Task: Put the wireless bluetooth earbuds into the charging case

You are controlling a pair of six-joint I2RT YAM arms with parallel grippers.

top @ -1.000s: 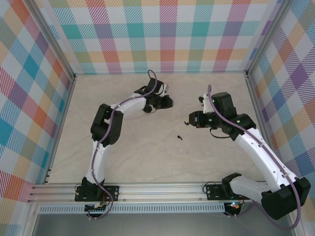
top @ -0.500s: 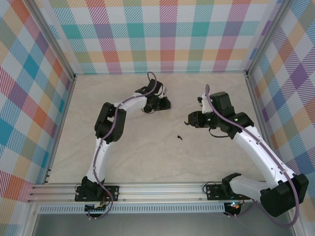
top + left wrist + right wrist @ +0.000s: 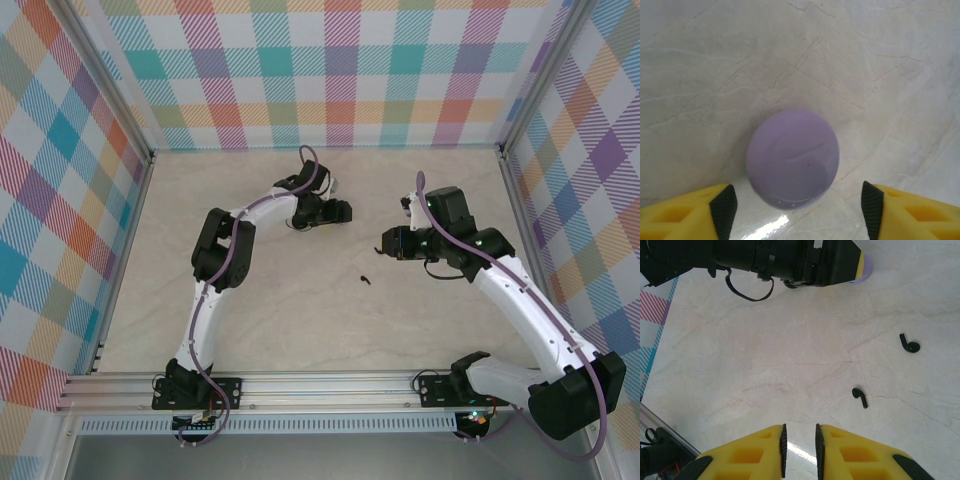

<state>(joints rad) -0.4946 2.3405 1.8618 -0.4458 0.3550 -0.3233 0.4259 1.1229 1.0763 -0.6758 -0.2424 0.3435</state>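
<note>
The lilac case [image 3: 792, 158] is closed, so whatever's inside is hidden. In the right wrist view only a sliver of it pokes out from behind the left gripper [image 3: 835, 267]. Overhead, the black earbud [image 3: 365, 280] is just a dark speck.

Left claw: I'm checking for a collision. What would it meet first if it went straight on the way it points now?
Probably the lilac case, closed, lying between the left claw's open jaws; depth is unclear.

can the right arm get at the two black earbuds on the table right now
Probably yes: the black earbuds lie on bare table ahead of the right gripper, though its jaws look nearly closed.
</note>
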